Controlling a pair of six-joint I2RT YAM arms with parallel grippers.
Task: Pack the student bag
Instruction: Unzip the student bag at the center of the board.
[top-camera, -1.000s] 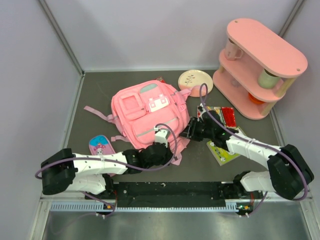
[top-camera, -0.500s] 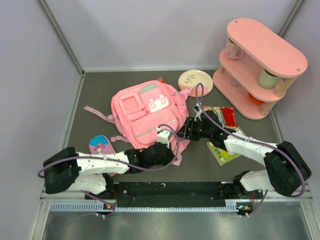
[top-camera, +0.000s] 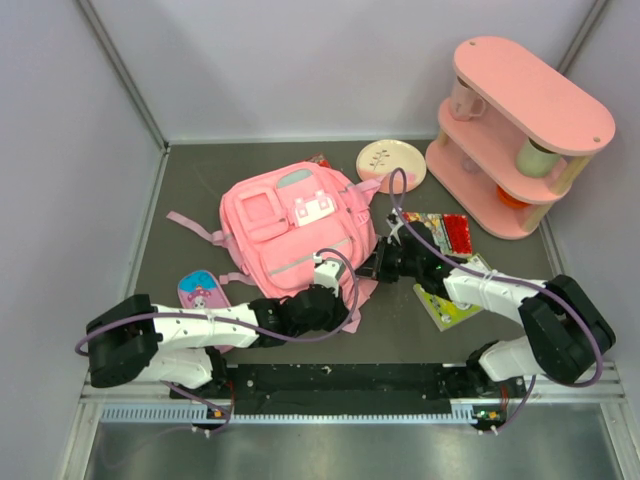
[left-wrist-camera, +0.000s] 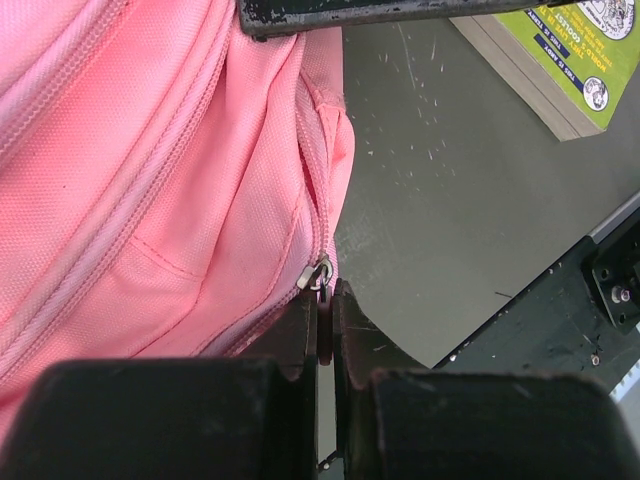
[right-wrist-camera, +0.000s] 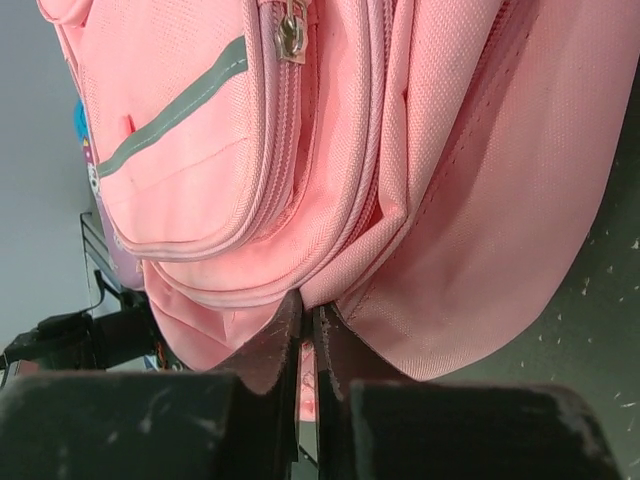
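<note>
The student bag (top-camera: 290, 225), a pink backpack with a grey stripe and a white patch, lies flat mid-table. My left gripper (top-camera: 327, 272) is at its near right corner. In the left wrist view that gripper (left-wrist-camera: 325, 290) is shut on the metal zipper pull (left-wrist-camera: 319, 274) at the end of the bag's (left-wrist-camera: 150, 180) side zip. My right gripper (top-camera: 372, 265) reaches in from the right. In the right wrist view it (right-wrist-camera: 308, 305) is shut on a fold of the bag's (right-wrist-camera: 420, 150) fabric edge, below a front-pocket zipper pull (right-wrist-camera: 290, 35).
A pink two-tier shelf (top-camera: 520, 130) with cups stands at the back right, with a round plate (top-camera: 390, 165) beside it. A red box (top-camera: 455, 232) and a green book (top-camera: 450, 305) lie under my right arm. A small patterned pouch (top-camera: 203, 292) lies near the left arm.
My right gripper moved left to the bag's edge and closed on the fabric. The bag shifted slightly left. My left gripper kept its hold on the zipper pull.
</note>
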